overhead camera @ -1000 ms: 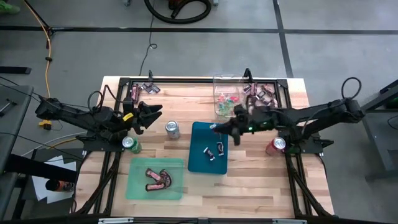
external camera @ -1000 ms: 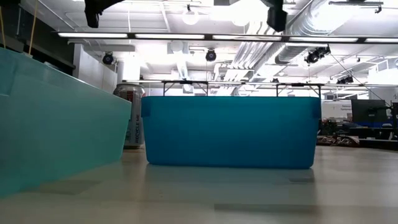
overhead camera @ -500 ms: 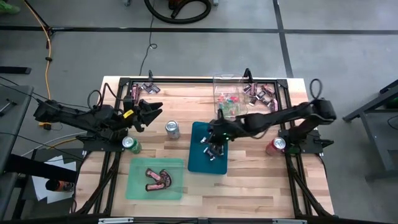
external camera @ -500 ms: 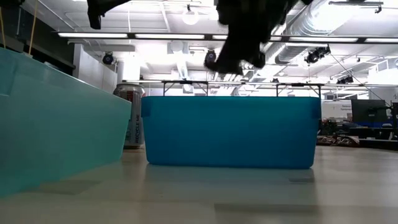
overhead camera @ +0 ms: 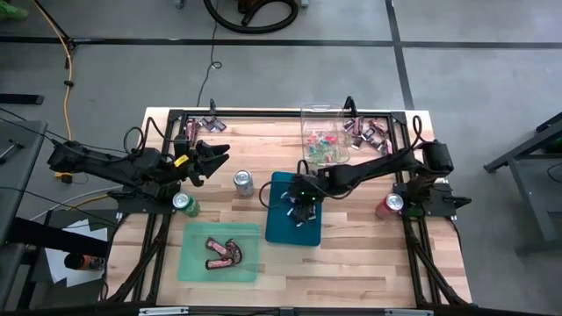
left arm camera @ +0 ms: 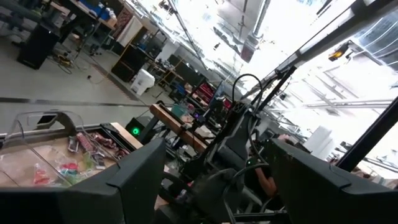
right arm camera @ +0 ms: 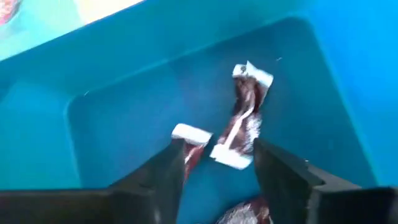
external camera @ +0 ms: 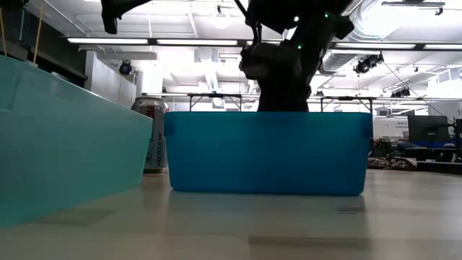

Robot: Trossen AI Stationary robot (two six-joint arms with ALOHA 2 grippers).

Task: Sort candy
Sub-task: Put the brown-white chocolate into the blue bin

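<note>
My right gripper [overhead camera: 297,207] is down inside the blue tray [overhead camera: 279,230] and stands open [right arm camera: 217,149]. Dark, silver-ended wrapped candy lies on the tray floor: one piece [right arm camera: 249,106] ahead of the fingers, one [right arm camera: 190,138] by a fingertip, one [right arm camera: 239,213] between the fingers. In the low view the tray wall [external camera: 267,152] hides the fingertips. My left gripper [overhead camera: 218,158] waits open above the table's left side, near the silver can [overhead camera: 243,183]. Red-brown bars [overhead camera: 222,253] lie in the green tray [overhead camera: 193,263]. Bright candy [overhead camera: 323,142] fills the clear box.
Loose candy lies in heaps at the far right [overhead camera: 373,132] and the far left [overhead camera: 202,128] of the table. A green can [overhead camera: 184,204] stands by the left arm and a red can [overhead camera: 389,206] by the right arm's base. Black frame rails run along the table's sides.
My right gripper has come from beside the clear box toward the table's near and left side, sunk into the blue tray and tipped steeply downward. The left arm has kept still.
</note>
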